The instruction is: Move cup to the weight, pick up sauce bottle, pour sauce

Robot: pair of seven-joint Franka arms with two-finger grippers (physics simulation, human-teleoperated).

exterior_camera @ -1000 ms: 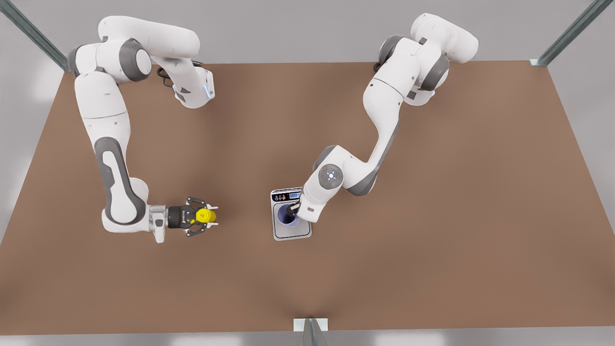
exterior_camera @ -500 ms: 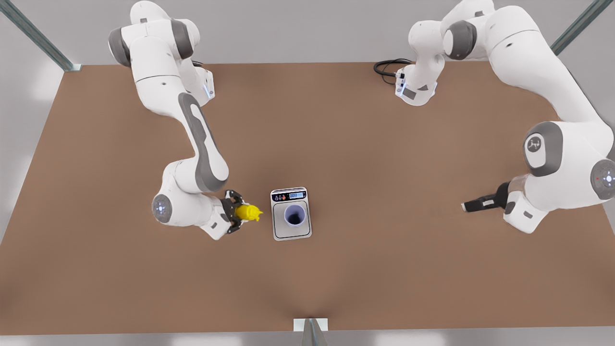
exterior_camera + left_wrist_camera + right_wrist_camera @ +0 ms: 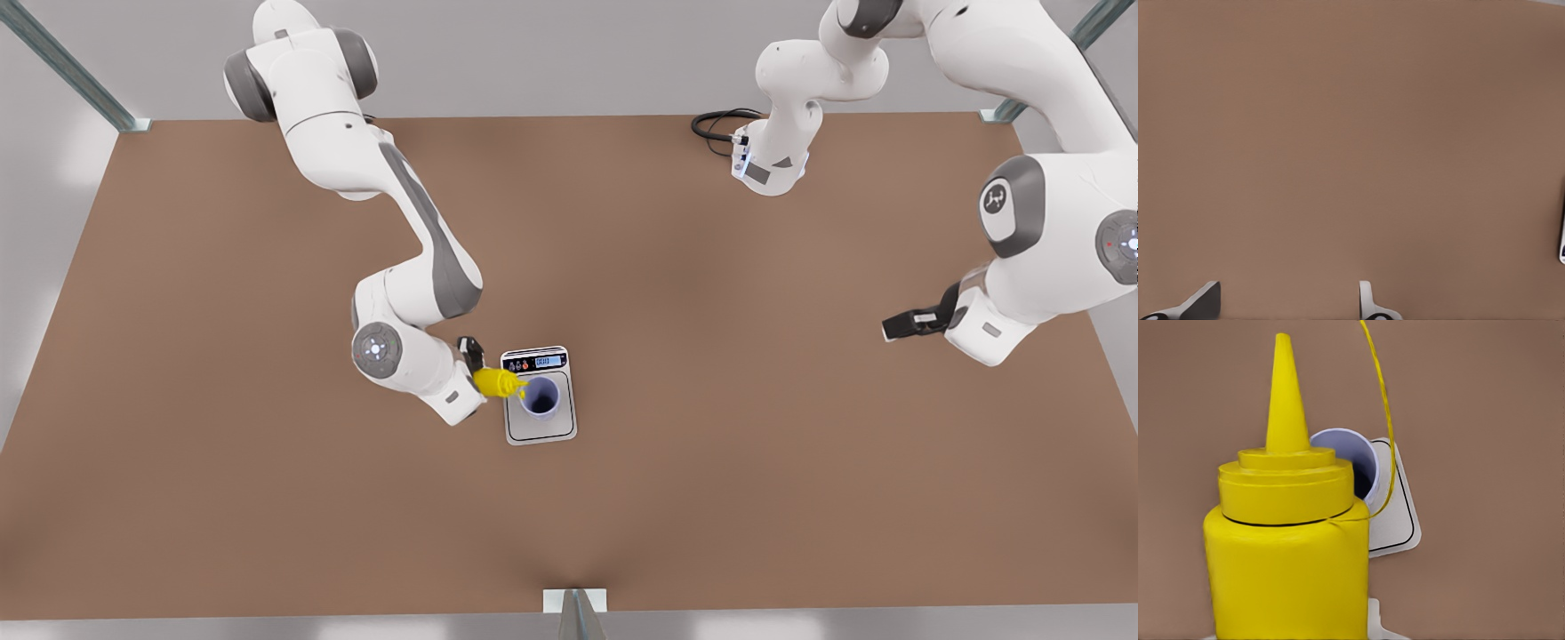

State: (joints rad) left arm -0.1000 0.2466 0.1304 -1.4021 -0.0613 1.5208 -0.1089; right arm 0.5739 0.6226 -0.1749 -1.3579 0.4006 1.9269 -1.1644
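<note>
One sauce bottle (image 3: 498, 382) clamped in right pincer (image 3: 476, 366) – tipped over one cup (image 3: 540, 397) on weight (image 3: 540, 429); left pincer (image 3: 892, 327) apart, waiting.

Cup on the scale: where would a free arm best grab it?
Probably grip the cup by its side wall, mid-height, coming level from the front view's right. It stands upright and round on the scale, and the right end effector, holding the bottle, crowds its other side. The left end effector, open, waits on that free side.

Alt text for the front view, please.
The right pincer tilts a yellow squeeze bottle over the lavender plastic cup standing on the white-grey kitchen scale; the left pincer waits open at the front view's right.
</note>
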